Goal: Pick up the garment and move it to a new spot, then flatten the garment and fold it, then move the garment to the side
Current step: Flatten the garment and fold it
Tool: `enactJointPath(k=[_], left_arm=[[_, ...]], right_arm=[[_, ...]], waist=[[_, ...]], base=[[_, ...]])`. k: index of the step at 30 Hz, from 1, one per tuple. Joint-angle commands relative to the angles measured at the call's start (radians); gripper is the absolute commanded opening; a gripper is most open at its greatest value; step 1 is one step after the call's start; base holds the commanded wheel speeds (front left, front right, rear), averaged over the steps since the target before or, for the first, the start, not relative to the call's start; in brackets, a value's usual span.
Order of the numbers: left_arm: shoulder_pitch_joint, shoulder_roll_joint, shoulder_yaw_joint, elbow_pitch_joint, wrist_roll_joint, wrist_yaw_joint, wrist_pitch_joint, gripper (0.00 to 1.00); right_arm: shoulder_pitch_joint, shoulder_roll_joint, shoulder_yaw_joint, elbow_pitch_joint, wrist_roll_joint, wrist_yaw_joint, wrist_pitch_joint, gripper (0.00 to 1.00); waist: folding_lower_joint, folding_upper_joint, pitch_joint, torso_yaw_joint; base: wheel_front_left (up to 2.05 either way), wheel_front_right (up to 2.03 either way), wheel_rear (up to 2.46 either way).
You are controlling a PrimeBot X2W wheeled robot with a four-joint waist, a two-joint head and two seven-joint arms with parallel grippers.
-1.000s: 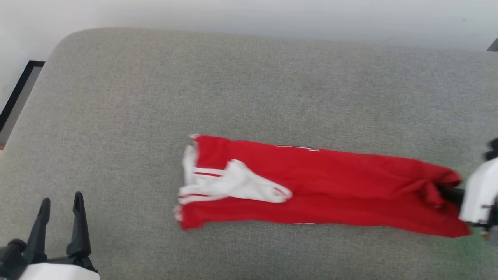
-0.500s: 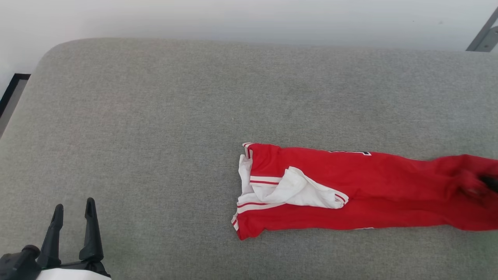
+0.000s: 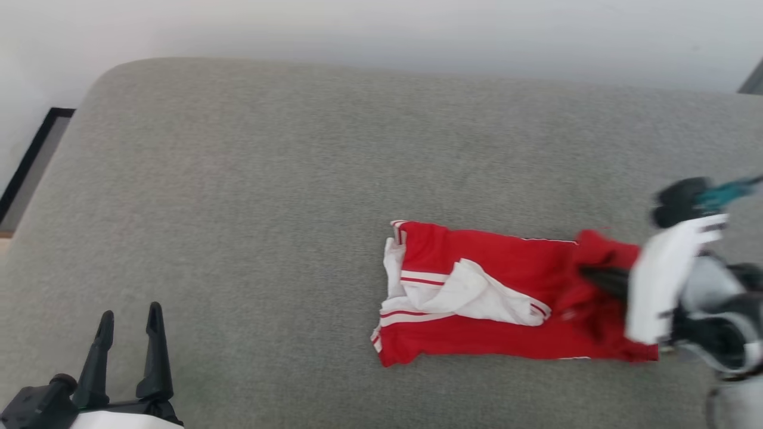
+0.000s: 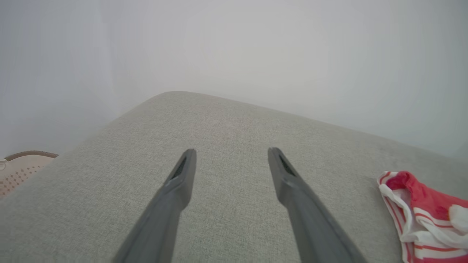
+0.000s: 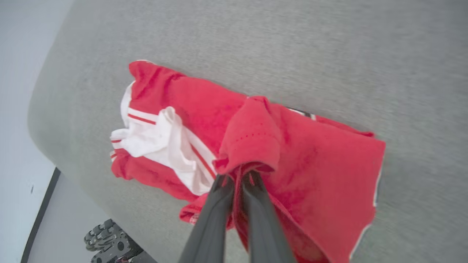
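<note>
Red shirt [image 3: 506, 262] bunched lengthwise on grey cushion [image 3: 268, 179].
Right gripper [image 5: 236, 178] clamped on a raised red fold; left gripper [image 4: 231, 155] spread wide, empty, well apart from cloth.

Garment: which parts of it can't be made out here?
- Lettering: folded under; the right wrist view shows just a dark sliver at the far edge of the garment, unreadable.
- Right end, head view: blurred, and covered by the right gripper and its pale forearm.
- Left wrist view: cut off by the right edge.
- Pinched layers: a fabric fold hides the gripper tips, right wrist view.
</note>
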Motion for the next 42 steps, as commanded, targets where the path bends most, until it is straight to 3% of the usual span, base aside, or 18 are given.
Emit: enactJointPath(k=[1,9,14,16,17,21,30,42], left_arm=[[-0.002,0.001,-0.002,-0.001,-0.004,-0.003,-0.005,1.0],[-0.028,0.001,-0.045,0.01,-0.021,-0.003,-0.005,1.0],[-0.041,0.003,-0.068,0.017,-0.033,-0.003,-0.005,1.0],[-0.042,0.004,-0.069,0.019,-0.039,-0.003,-0.005,1.0],[-0.043,0.005,-0.07,0.021,-0.04,-0.003,-0.005,1.0],[-0.033,0.005,-0.063,0.019,-0.05,-0.003,-0.005,1.0],[-0.009,0.013,-0.04,-0.001,-0.062,-0.003,-0.005,1.0],[0.026,0.036,-0.013,-0.023,-0.03,-0.003,-0.005,1.0]], right_arm=[[-0.01,0.022,0.021,-0.004,-0.003,0.0,-0.001,0.0],[-0.092,0.115,0.171,0.104,-0.041,0.0,-0.067,0.0],[-0.146,0.135,0.247,0.213,-0.057,0.0,-0.126,0.02],[-0.16,0.138,0.266,0.255,-0.055,0.0,-0.151,0.57],[-0.168,0.14,0.272,0.271,-0.052,0.0,-0.162,1.0],[-0.191,0.139,0.289,0.297,-0.025,0.0,-0.174,1.0],[-0.192,0.095,0.284,0.177,0.047,0.0,-0.2,1.0],[-0.038,0.003,0.106,0.015,0.03,0.0,-0.392,1.0]], waist=[[0.0,-0.0001,0.0,0.016],[0.0,-0.0001,0.001,0.091],[0.0,-0.0001,0.002,0.13],[0.0,-0.0001,0.0,0.14],[0.0,-0.0001,-0.001,0.142],[0.0,-0.0001,-0.008,0.142],[0.0,-0.0001,-0.025,0.081],[0.0,-0.0001,-0.077,-0.067]], base=[[0.0,0.0,0.0],[0.0,0.0,0.0],[0.0,0.0,0.0],[0.0,0.0,0.0],[0.0,0.0,0.0],[0.0,0.0,0.0],[0.0,0.0,0.0],[0.0,0.0,0.0]])
